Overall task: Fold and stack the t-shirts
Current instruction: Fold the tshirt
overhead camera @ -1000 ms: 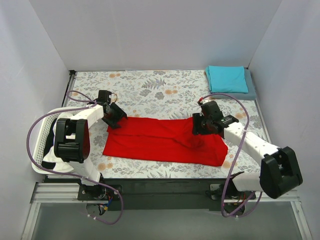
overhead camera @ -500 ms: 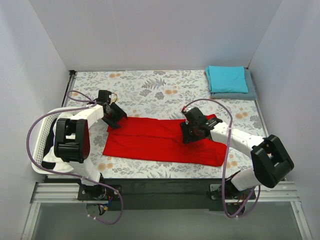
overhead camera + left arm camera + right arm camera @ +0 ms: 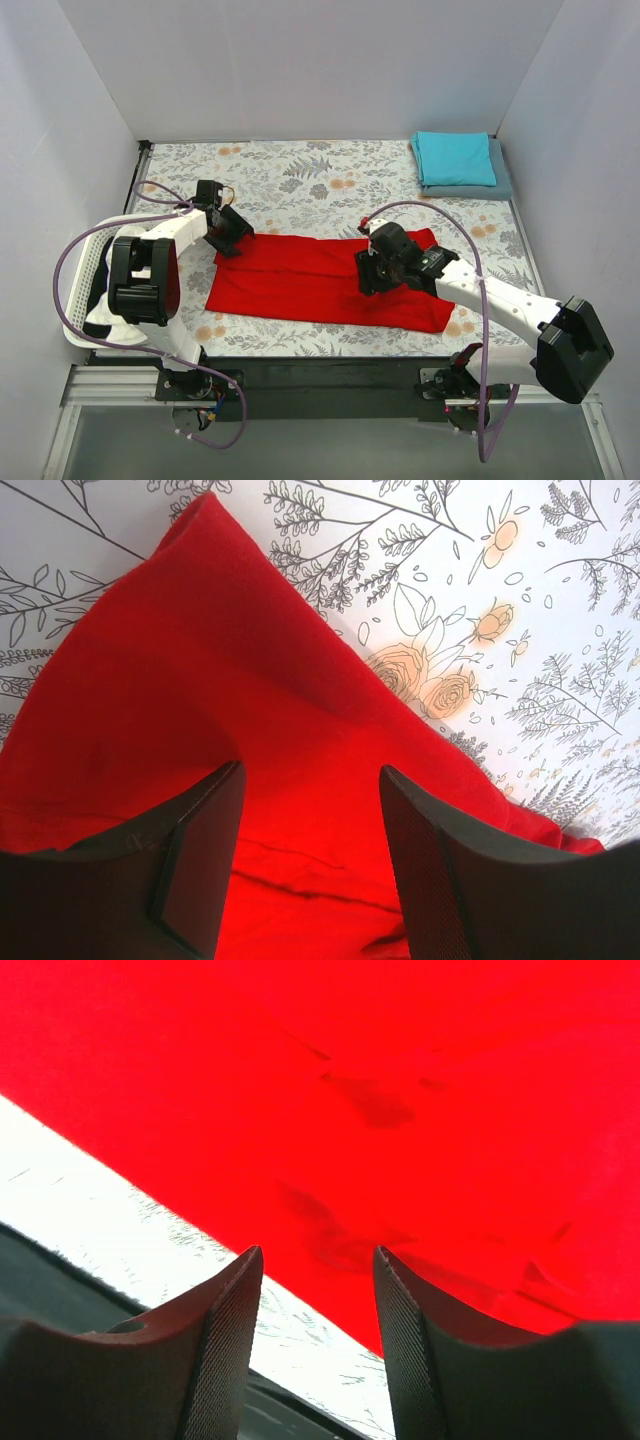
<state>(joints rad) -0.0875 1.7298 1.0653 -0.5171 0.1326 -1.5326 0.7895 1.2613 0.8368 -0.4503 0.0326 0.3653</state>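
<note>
The surface [image 3: 290,170] is crossed by the red shirt [image 3: 300,280], laid as a long band; the teal shirt [image 3: 455,157] is stacked far right. The left jaws are parted at the band's far-left corner, the right jaws parted over its right half (nothing pinched). An end should be pinched through every layer, edges matched.

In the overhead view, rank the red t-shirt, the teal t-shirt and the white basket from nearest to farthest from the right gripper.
1. Red t-shirt, middle, directly beneath the right gripper.
2. Teal t-shirt, folded in the far right corner.
3. White basket, at the far left side.
</note>
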